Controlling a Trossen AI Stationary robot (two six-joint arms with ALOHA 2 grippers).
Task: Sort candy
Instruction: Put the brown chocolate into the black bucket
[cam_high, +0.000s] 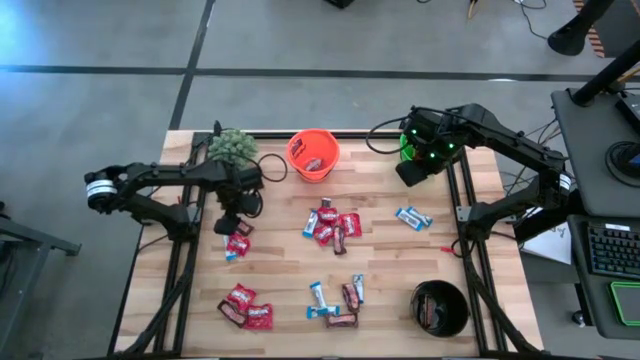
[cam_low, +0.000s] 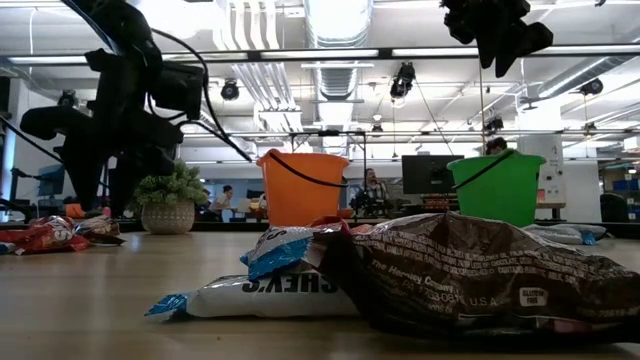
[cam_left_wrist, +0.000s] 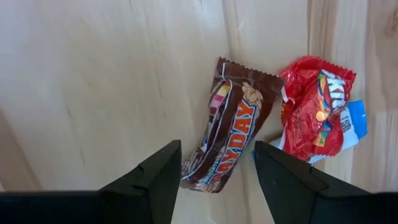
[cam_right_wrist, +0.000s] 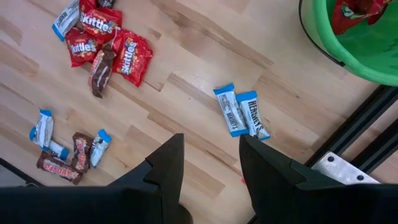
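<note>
From above, the pale wooden worktop (cam_high: 280, 300) carries the candy in scattered clusters: red packets and a dark bar near the front left (cam_high: 246, 308), a mixed heap of red, blue-and-white and brown pieces in the middle (cam_high: 331, 225), another small group in front of it (cam_high: 338, 300), and two blue-and-white bars off to the right (cam_high: 412, 217). The left tool (cam_high: 232, 222) hangs low over a little pile by the small green bushy plant (cam_high: 232, 146). An orange plastic bucket (cam_high: 313, 155) at the back holds a few pieces; a black round bucket (cam_high: 440, 308) sits front right. The right tool (cam_high: 410, 172) hovers high beside the bright green bucket (cam_high: 408, 150).

At worktop level, a crumpled brown wrapper (cam_low: 470, 275) and a blue-and-white bar (cam_low: 270, 285) fill the foreground, with the orange and green buckets behind.

From the left wrist, the tool's dark fingers (cam_left_wrist: 155, 183) stand apart on either side of one end of a brown bar wrapper (cam_left_wrist: 230, 134) — not gripping it — with a red packet (cam_left_wrist: 314, 112) just beside.

From the right wrist, that tool's fingers (cam_right_wrist: 165, 171) are spread and empty — above bare wood near the two blue-and-white bars (cam_right_wrist: 242, 113).
</note>
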